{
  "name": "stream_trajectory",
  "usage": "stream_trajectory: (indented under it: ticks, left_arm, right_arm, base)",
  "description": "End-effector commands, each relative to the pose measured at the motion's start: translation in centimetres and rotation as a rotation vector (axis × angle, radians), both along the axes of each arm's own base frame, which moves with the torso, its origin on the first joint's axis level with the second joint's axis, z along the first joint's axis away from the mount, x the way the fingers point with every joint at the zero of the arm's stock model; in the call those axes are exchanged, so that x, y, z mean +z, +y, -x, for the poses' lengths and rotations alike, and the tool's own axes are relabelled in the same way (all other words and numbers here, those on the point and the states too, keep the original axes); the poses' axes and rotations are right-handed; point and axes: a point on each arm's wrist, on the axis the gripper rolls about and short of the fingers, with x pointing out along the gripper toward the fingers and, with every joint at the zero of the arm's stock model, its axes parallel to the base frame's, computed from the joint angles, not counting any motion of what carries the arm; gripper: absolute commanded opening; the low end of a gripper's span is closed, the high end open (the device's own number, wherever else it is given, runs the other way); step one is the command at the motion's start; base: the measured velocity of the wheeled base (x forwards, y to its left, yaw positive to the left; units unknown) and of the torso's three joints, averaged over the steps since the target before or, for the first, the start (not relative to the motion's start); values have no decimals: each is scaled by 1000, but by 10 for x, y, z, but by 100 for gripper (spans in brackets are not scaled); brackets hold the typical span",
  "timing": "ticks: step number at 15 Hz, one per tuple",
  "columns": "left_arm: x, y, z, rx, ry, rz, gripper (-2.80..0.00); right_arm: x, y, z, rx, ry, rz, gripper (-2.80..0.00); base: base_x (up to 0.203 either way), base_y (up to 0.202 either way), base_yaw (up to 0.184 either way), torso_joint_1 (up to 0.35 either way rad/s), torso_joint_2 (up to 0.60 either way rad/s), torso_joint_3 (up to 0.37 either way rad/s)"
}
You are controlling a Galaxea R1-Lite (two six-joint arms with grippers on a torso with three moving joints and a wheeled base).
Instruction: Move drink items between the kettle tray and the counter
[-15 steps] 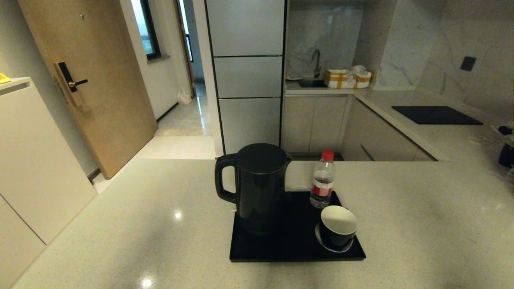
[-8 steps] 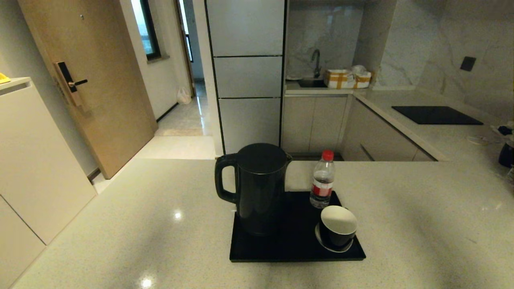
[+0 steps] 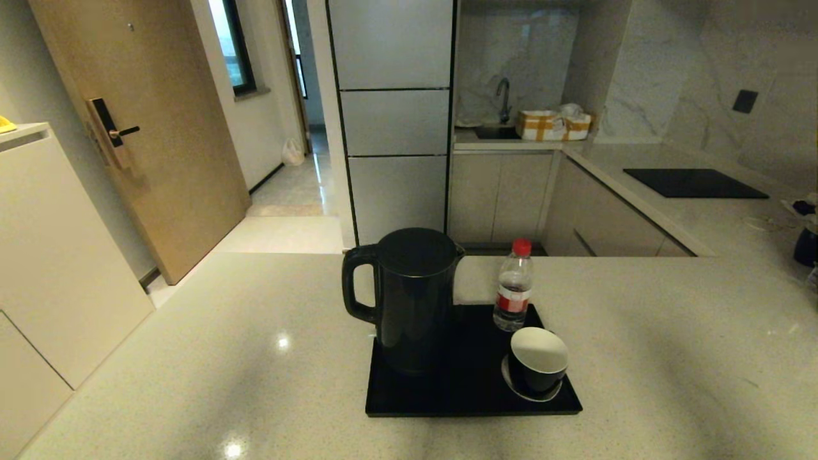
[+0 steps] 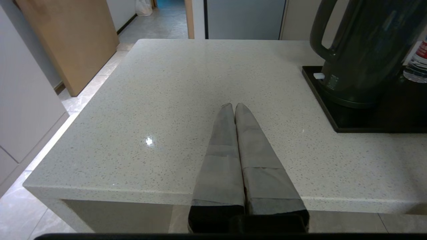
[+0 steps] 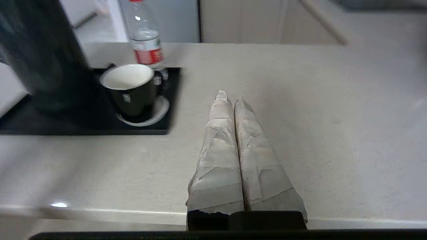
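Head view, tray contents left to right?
On the kettle tray: kettle → bottle → cup on its saucer. The bottle and cup overlap a little in left-right span; the bottle's centre is further left and it stands behind.

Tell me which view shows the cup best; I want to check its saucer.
Right wrist view: the cup is near, its saucer showing. Head view shows it smaller. Left wrist view misses it.

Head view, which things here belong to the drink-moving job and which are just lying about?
Job:
- tall black electric kettle
- clear plastic bottle with red cap
- round black cup, white inside
- flat black tray
- pale speckled stone counter
- white saucer

Lying about:
- black cooktop panel
- yellow-striped boxes
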Motion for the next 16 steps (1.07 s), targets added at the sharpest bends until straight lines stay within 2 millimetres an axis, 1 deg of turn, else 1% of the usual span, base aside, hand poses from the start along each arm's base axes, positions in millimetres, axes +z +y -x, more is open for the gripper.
stream_trajectory:
  ticks: [1, 16]
  left_arm:
    - [0, 0, 0, -1, -1, 0, -280]
    - [0, 0, 0, 1, -1, 1, -280]
  right_arm:
    - [0, 0, 0, -1, -1, -2, -280]
    - [1, 0, 0, -5, -3, -19, -280]
  base:
    - [0, 0, 0, 0, 0, 0]
    - [0, 0, 0, 0, 0, 0]
